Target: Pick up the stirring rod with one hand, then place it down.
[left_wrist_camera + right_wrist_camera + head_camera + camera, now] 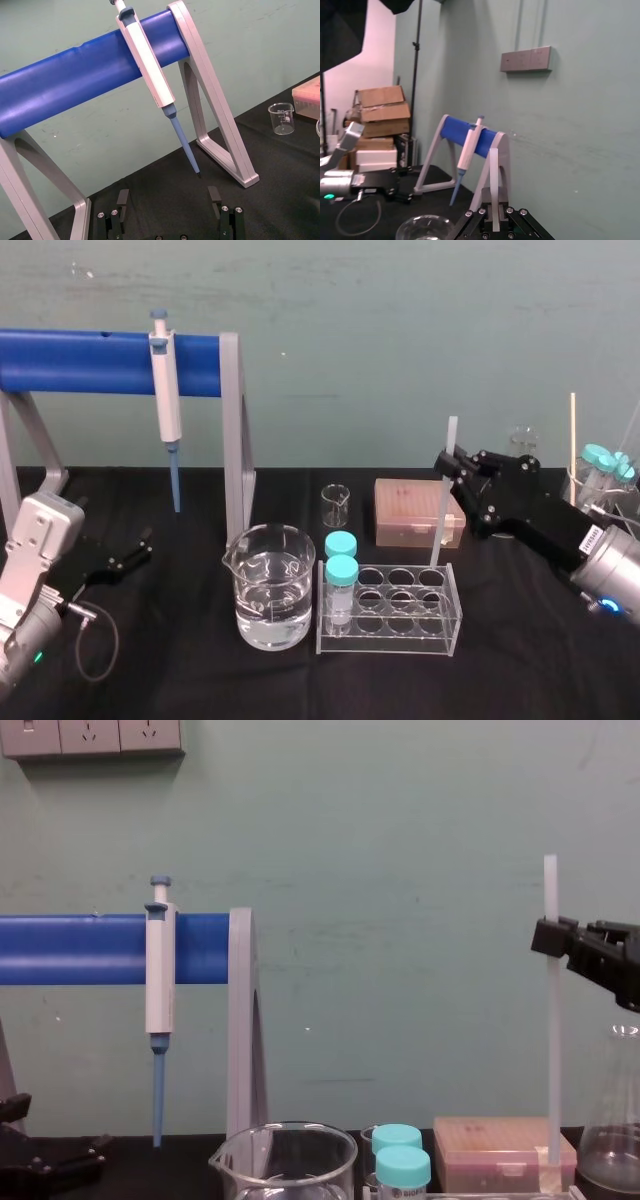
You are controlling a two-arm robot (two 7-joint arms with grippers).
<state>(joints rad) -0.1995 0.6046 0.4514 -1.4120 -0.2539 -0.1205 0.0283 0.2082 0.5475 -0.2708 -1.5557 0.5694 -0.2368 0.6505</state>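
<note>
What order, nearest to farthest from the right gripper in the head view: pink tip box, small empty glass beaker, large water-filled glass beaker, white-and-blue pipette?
From the right gripper, holding the stirring rod:
1. Pink tip box, just beside it.
2. Small glass beaker, centre back.
3. Large glass beaker, front centre.
4. White-and-blue pipette, far left.

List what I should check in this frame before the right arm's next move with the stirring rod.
1. Grip: the right gripper is shut on the rod, above its middle: ok.
2. Rod upright: near vertical in the chest view: ok.
3. Rod's lower end clear of the rack: it is just above a back right slot: ok.
4. Rod's end resting on the rack floor: not yet.
5. Capped vials apart from the rod, at the rack's left end: ok.
6. Left gripper open, parked low at the left, away from the rack: ok.
</note>
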